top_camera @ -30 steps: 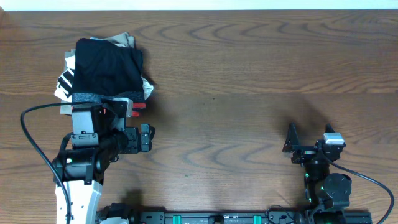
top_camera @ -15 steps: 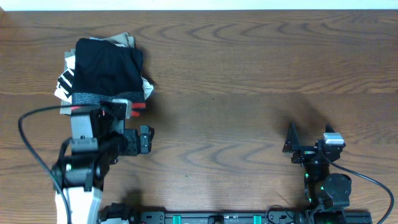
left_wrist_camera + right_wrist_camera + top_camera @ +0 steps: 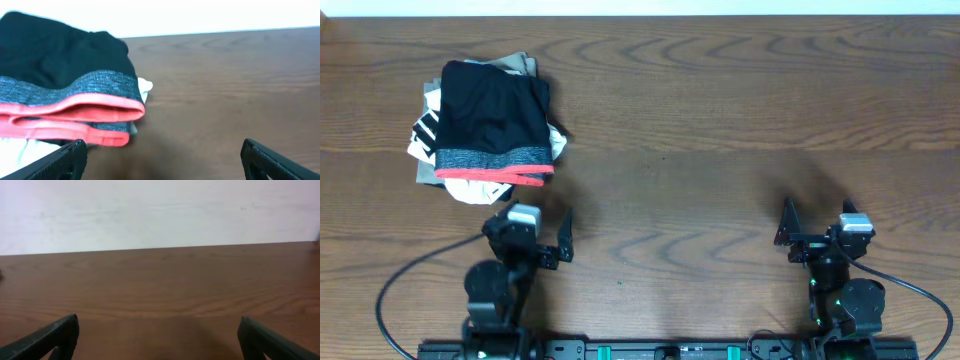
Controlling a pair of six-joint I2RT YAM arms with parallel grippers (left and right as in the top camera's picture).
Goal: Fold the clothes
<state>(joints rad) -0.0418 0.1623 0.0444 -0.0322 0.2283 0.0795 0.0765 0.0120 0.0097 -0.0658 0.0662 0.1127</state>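
Black leggings [image 3: 492, 105] have a heathered grey, coral-edged waistband [image 3: 495, 158], above a white black-lettered shirt [image 3: 423, 131] on a brown wood-grain tabletop [image 3: 720, 120].

Folded black leggings [image 3: 492, 115] atop a garment pile, coral-edged grey waistband frontward.

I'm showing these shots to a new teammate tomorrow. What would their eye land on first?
The folded black pants, with a grey waistband edged in coral-red, sit on top of a small heap of other garments at the far left of the table. Both arms sit near the front edge. The left gripper is just in front of the heap and the right gripper is over bare wood, each with jaws wide open and empty.
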